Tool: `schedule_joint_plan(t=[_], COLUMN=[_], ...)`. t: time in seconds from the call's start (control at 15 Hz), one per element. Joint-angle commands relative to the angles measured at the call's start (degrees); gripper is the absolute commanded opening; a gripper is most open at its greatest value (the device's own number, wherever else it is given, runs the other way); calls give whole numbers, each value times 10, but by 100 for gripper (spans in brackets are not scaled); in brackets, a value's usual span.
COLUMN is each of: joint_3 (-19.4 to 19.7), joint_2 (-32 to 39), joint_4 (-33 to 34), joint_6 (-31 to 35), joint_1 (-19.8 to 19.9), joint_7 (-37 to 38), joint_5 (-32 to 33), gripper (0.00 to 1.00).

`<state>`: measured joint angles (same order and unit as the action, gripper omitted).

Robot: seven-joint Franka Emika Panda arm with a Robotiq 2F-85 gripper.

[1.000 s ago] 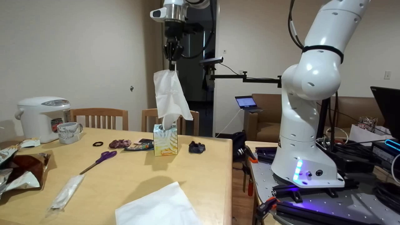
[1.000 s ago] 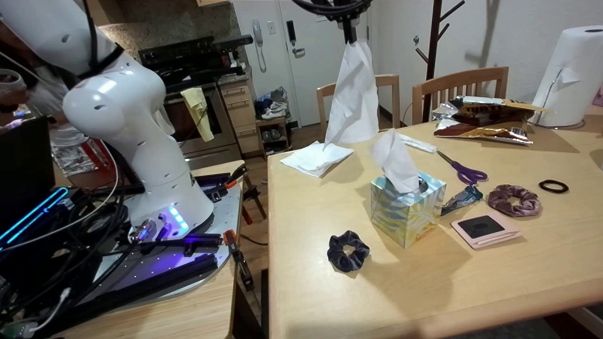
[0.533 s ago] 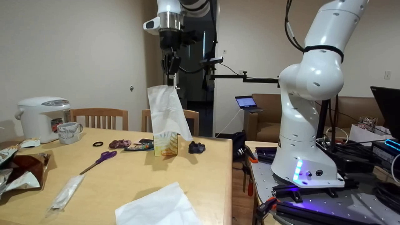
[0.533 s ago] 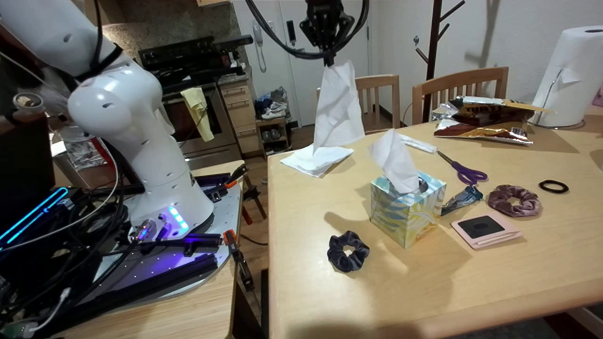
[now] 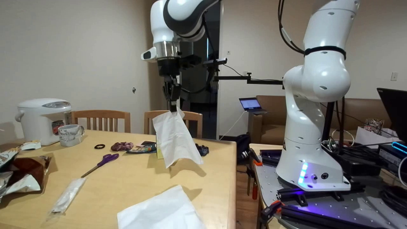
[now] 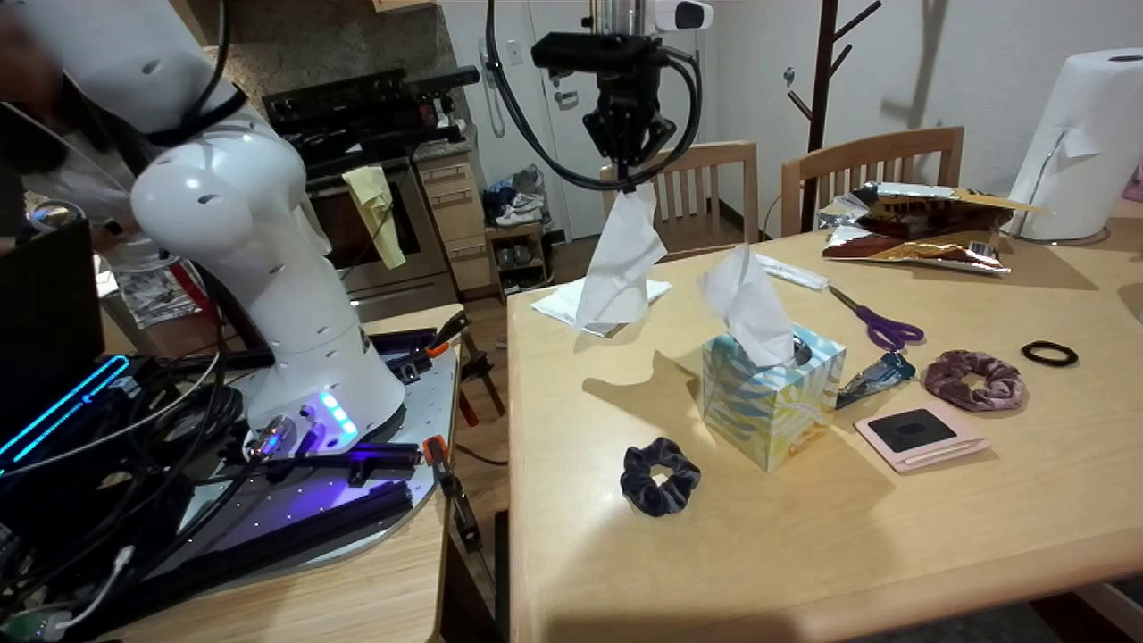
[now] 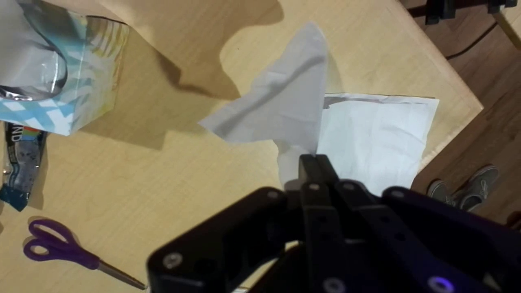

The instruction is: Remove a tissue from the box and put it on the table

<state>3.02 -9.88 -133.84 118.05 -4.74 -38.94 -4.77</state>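
My gripper is shut on the top of a thin white tissue, which hangs limp below the fingertips in both exterior views. In the wrist view the jaws meet, and the tissue spreads out from between them. Its lower edge appears to hang above the wooden table, with a shadow beneath. The patterned box stands upright beside it, another sheet poking from its slot. Most of the box is hidden behind the held tissue in an exterior view, where only a yellow edge shows.
A flat white sheet lies near the table's corner, partly behind the tissue. Around the box are a dark scrunchie, a pink card holder, a snack bar and purple scissors. A mug stands farther off.
My gripper has come down steadily with the tissue, away from the box and towards the flat sheet's side. The hanging tissue now covers most of the box in an exterior view.
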Motion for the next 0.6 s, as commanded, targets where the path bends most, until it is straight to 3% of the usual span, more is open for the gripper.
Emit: schedule_joint_plan(t=[0.0,0.53], joint_3=[4,-6], joint_2=[32,124], joint_4=[8,5], joint_6=[26,157], joint_1=[6,14], joint_7=[-33,-40], joint_5=[-32,-148], gripper=[0,0])
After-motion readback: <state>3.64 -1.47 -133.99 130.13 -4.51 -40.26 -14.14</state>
